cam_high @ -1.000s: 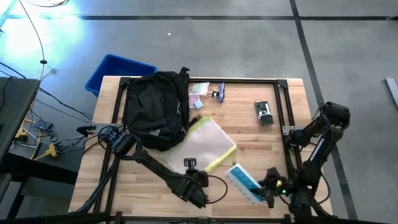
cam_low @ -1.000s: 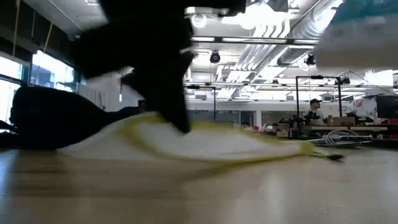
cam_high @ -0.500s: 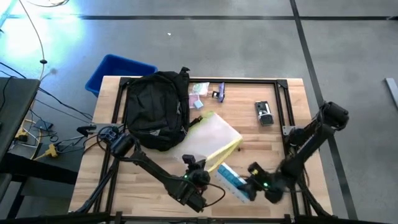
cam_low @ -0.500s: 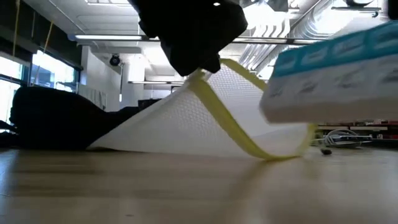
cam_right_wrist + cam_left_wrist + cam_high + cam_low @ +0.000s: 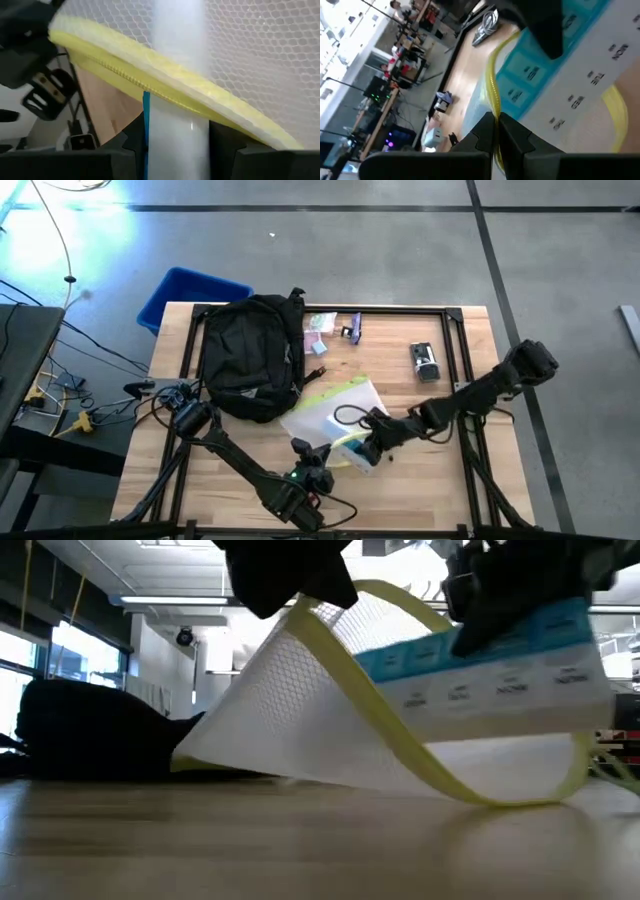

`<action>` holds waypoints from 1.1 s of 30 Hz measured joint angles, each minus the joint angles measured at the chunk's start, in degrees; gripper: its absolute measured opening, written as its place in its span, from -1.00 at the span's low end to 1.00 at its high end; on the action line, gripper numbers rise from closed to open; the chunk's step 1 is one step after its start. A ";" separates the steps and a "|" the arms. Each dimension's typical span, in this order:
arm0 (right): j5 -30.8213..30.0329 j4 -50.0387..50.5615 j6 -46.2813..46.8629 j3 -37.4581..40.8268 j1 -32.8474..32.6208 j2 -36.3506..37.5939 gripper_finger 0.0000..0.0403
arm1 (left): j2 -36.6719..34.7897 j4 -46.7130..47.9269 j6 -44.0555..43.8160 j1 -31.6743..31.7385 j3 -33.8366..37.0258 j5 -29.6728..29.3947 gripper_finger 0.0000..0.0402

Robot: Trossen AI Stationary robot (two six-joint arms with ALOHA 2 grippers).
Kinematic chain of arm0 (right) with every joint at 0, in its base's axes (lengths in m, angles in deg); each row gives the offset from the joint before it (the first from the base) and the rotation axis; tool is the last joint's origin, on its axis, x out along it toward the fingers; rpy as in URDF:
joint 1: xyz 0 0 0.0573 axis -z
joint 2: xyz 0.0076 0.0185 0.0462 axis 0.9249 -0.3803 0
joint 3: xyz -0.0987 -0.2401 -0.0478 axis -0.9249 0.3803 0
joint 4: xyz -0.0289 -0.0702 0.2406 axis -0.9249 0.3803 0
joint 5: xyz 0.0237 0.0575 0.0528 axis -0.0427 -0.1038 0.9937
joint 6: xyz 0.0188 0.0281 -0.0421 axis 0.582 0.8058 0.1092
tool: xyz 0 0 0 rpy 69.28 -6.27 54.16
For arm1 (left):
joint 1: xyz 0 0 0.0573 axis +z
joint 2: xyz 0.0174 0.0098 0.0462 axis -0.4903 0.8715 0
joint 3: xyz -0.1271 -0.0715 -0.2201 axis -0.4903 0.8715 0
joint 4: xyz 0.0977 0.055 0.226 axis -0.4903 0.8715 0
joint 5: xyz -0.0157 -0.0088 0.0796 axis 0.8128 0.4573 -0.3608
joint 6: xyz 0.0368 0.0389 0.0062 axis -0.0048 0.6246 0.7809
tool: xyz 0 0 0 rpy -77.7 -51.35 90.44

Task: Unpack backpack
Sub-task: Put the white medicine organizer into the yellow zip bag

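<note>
The black backpack point(image 5: 250, 358) lies at the table's far left. To its right lies a clear mesh pouch point(image 5: 335, 412) with a yellow edge; its far part rests on the table and its near edge is raised. My left gripper point(image 5: 322, 452) is shut on that edge. My right gripper point(image 5: 372, 442) is shut on a blue-and-white pill box point(image 5: 500, 670) and holds it up against the pouch. In the right wrist view the yellow edge point(image 5: 165, 80) crosses in front of the box point(image 5: 176, 135). I cannot tell whether the box's end is inside the pouch. My left gripper pinches the pouch's yellow zip edge point(image 5: 492, 102) between its two fingers, coming from the table's near side and slanting a little down. The edge is lifted clear; the mesh point(image 5: 300, 710) slopes down from it to the table. My right gripper pinches the pill box's two long sides point(image 5: 150, 137) between its fingers, coming from the table's right and slanting down. The fingers lie along the box. The box is lifted clear of the table and nearly level point(image 5: 520, 680).
A blue bin point(image 5: 190, 295) stands off the table's far left corner. Near the far edge lie a small packet point(image 5: 320, 323), a purple item point(image 5: 352, 330) and a black-and-silver device point(image 5: 425, 362). Bare wood point(image 5: 220, 470) shows at the near left.
My right gripper has swung from the near right corner toward the table's left with the pill box, up to the pouch. My left gripper has turned and risen a little, lifting the pouch's yellow near edge off the table; the pouch's far part has stayed down.
</note>
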 joint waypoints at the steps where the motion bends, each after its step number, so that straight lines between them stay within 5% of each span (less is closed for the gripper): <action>1: 0.16 0.02 -0.70 0.00 0.65 -0.09 -0.42 | 0.00 -0.02 0.32 0.00 0.00 0.00 -1.00; 6: -0.13 0.88 -5.11 0.00 2.75 -0.54 -0.40 | 0.00 -0.03 0.59 0.04 0.02 -0.09 -1.00; 14: -0.55 1.13 -10.63 0.00 3.23 -1.20 0.44 | 0.00 -0.01 1.64 0.00 0.00 0.27 -1.00; 18: -2.88 1.79 -13.10 -0.47 1.47 -1.20 0.68 | 0.00 0.04 1.69 0.00 0.00 0.99 -1.00; 28: -15.16 25.29 -10.71 -9.01 -9.74 -1.18 0.66 | 0.00 0.24 2.56 0.00 0.01 2.01 -1.00; 33: -12.66 37.82 -3.47 -13.97 -14.51 -1.18 0.61 | 0.00 0.23 2.42 0.03 0.00 2.71 -1.00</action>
